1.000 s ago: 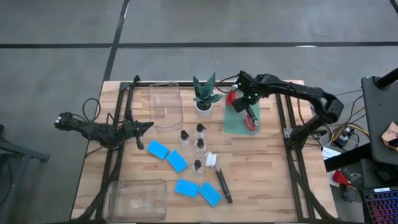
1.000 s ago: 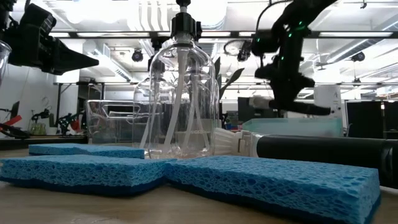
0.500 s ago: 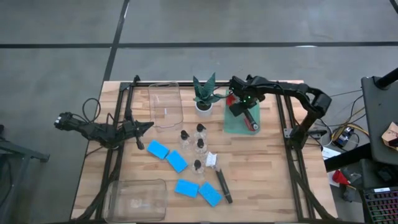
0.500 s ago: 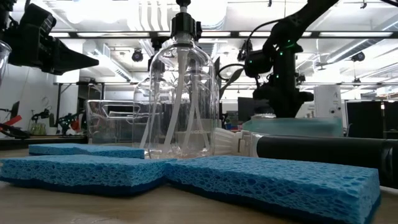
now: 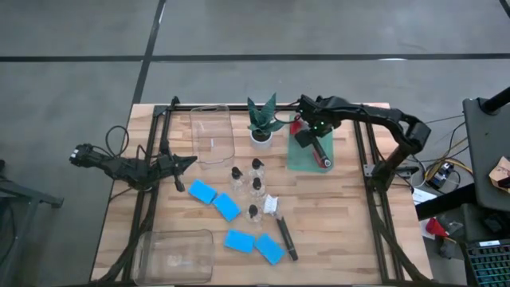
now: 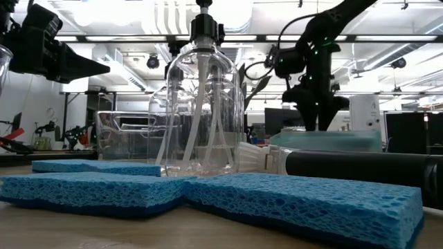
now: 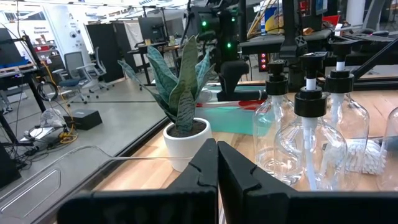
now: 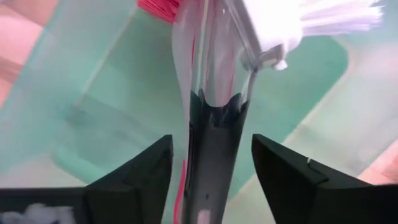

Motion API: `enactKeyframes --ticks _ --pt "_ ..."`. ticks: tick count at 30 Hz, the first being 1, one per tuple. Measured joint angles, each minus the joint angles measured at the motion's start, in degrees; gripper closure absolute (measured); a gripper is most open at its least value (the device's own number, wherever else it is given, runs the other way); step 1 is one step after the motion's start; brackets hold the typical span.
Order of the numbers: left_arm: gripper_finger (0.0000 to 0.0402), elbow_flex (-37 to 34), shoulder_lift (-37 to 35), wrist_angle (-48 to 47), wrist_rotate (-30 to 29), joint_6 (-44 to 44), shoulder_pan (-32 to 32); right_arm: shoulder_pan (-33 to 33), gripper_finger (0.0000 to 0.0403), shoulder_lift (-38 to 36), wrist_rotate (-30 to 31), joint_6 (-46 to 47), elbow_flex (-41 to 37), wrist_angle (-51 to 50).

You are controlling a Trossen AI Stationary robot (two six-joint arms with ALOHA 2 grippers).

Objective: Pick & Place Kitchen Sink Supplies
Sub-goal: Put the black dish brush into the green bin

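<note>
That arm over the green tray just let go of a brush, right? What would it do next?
Probably lift straight up and away. The right gripper hangs with its fingers spread on either side of the black brush handle, which lies in the green tray beside a red brush. One black brush is left on the table.

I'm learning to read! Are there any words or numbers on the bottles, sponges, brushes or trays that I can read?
None can be read.
The clear bottles show no label.
The blue sponges are plain.
The brush handle between the open right gripper's fingers shows no writing.
Signs in the room behind are too blurred to read.
</note>
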Motion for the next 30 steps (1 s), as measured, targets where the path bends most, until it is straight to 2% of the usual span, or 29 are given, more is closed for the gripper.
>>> enactKeyframes --ticks 6,13,23,30 --pt "0.0401 0.0 0.0 0.0 0.0 0.0 0.0 1.6 0.0155 -4.6 -2.6 2.6 0.0 -0.7" --pt "0.0401 0.0 0.0 0.0 0.0 0.0 0.0 8.4 0.0145 -8.1 -3.1 6.9 0.0 -1.3" --pt "0.0401 0.0 0.0 0.0 0.0 0.0 0.0 25.5 0.0158 -9.4 -2.9 17.1 0.0 -2.0" --pt "0.0401 0.0 0.0 0.0 0.0 0.0 0.0 38.3 0.0153 -7.5 0.7 28.7 0.0 1.8"
